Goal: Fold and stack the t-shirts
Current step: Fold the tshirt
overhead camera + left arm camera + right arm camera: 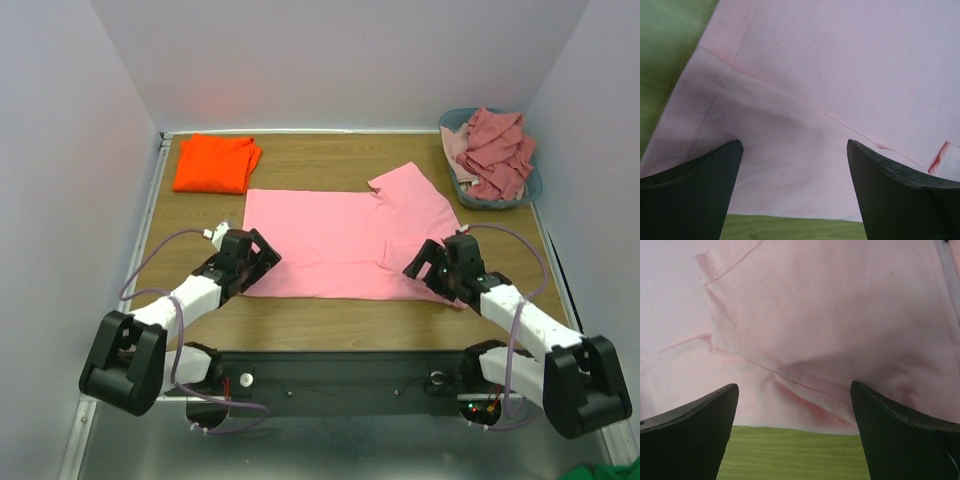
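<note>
Left claw [263,257] and right claw [427,262] gape empty over the light pink cotton t-shirt [340,235] by the near edge; I fear uneven pinches skewing it.

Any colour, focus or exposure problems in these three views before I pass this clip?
Top external: even light, soft shadows, the orange shirt oversaturated, near glowing. Left wrist: table reads green, not brown; pink shirt stitching sharp. Right wrist: same green cast; fingers dark, detail lost.

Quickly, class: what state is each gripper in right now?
Left gripper: jaws open, holding nothing, over the near edge of the pink t-shirt.
Right gripper: jaws open, holding nothing, over the same shirt's near edge.
</note>
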Robot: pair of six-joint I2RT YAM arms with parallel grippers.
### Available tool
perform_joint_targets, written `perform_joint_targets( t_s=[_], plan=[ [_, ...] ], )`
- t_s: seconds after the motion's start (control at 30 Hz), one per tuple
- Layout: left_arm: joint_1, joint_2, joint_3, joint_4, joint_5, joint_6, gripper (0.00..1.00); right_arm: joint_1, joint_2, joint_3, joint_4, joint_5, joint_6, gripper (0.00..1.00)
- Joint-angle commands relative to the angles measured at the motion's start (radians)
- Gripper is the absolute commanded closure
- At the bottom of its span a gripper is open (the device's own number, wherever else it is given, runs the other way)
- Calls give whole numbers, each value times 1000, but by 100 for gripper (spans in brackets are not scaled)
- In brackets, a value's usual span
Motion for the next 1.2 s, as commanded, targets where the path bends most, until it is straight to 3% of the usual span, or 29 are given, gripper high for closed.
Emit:
perform_joint_targets(
  t_s=[0.0, 0.23, 0.67, 0.93, 1.17],
  plan=[
    [-92, -114, -38, -198, -30, -124, 2, -2, -125, -52, -147, -27, 77, 0],
    [-152, -208, -53, -509, -165, -282, 2, -2, -318, -92, -256, -9, 177, 0],
    [-168, -397, -107, -534, -50, -313, 1, -2, -398, -65, -333, -21, 147, 0],
    [-177, -471, 82, -676, -206, -307, 2, -2, -401, 87, -333, -11, 52, 0],
    [-159, -284, 324, -515, -416, -98, 1, -1, -194, 277, -319, 164, 15, 0]
  ],
)
